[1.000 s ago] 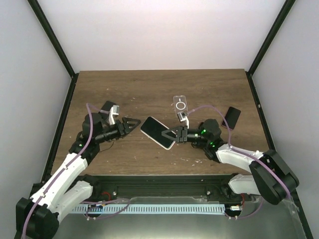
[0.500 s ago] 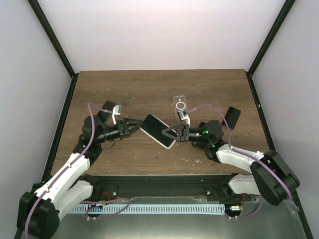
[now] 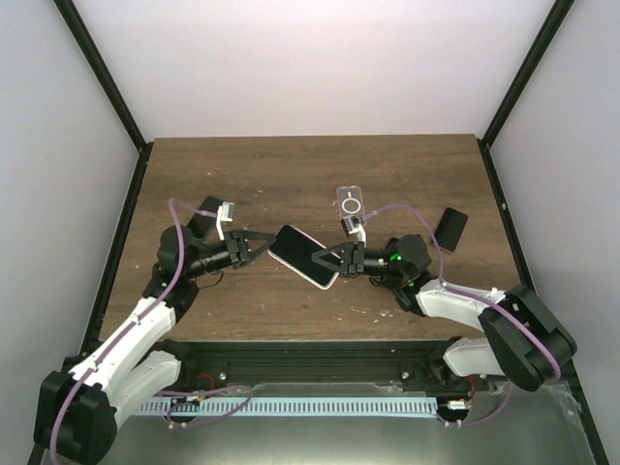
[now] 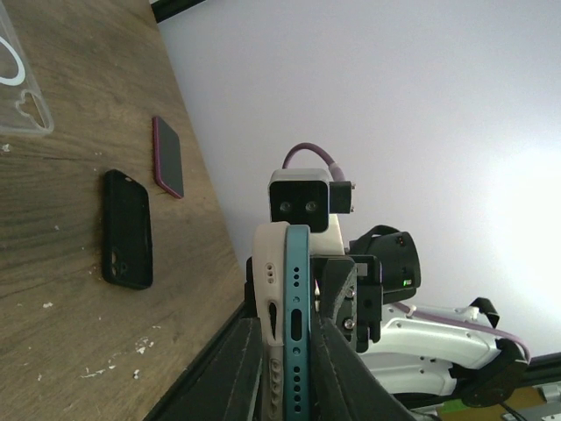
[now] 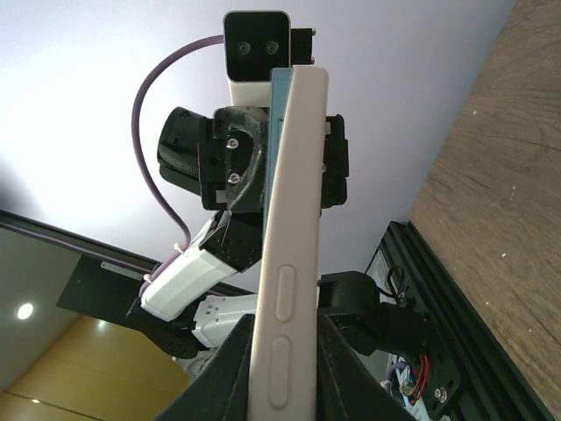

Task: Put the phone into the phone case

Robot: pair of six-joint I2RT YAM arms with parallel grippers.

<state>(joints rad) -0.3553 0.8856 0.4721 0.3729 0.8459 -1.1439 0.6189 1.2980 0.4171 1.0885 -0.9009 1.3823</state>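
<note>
A phone (image 3: 303, 254) with a dark screen is held above the table between both grippers. In the left wrist view its teal edge (image 4: 298, 333) lies against the cream phone case (image 4: 270, 307), the two seen end on with a thin seam between them. My left gripper (image 3: 263, 244) (image 4: 287, 351) is shut on that end, one finger on the case and one on the phone. The right gripper (image 3: 327, 260) (image 5: 289, 342) is shut on the opposite end, where the case's button side (image 5: 294, 263) faces the camera and a strip of teal phone (image 5: 279, 96) shows behind it.
A clear case (image 3: 351, 203) (image 4: 17, 79) lies flat on the wooden table behind the grippers. A black case (image 3: 449, 229) (image 4: 128, 230) sits at the right, with a dark red phone (image 4: 167, 156) beyond it. Black frame posts border the table.
My left gripper has slid right onto the phone's left end and closed on it. The right gripper has kept its hold, shifting slightly left.
</note>
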